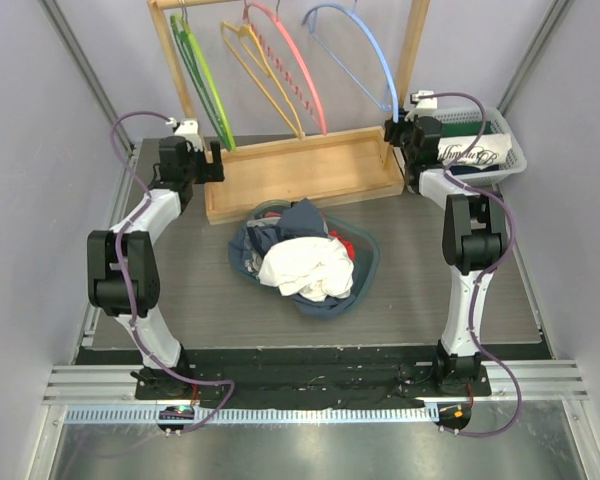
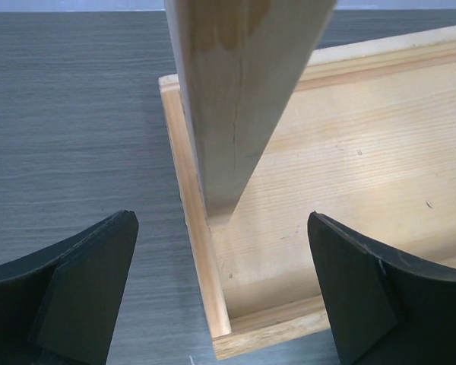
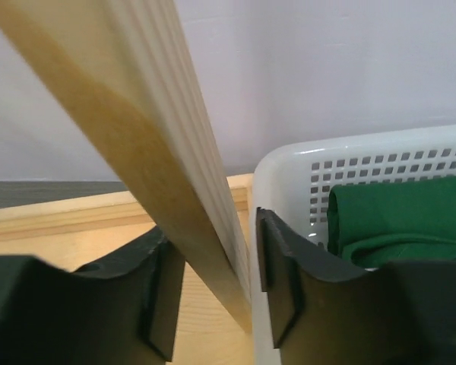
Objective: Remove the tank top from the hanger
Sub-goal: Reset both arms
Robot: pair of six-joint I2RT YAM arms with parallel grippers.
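Four hangers hang on the wooden rack: green (image 1: 205, 90), yellow (image 1: 260, 75), pink (image 1: 295, 70) and blue (image 1: 365, 50). All look bare; no tank top shows on any of them. My left gripper (image 1: 215, 160) (image 2: 220, 228) is open and empty, its jaws wide apart just short of the rack's left post (image 1: 172, 60) (image 2: 235, 91). My right gripper (image 1: 398, 135) (image 3: 213, 236) is closed around the rack's right post (image 1: 412, 50) (image 3: 152, 152), with a finger on each side of it.
The rack stands in a shallow wooden tray (image 1: 310, 170) (image 2: 365, 152). A round laundry basket (image 1: 365, 270) with a pile of white and dark clothes (image 1: 305, 265) sits mid-table. A white perforated basket (image 1: 510, 155) (image 3: 365, 160) with folded clothes, one green (image 3: 395, 213), stands beside the right post.
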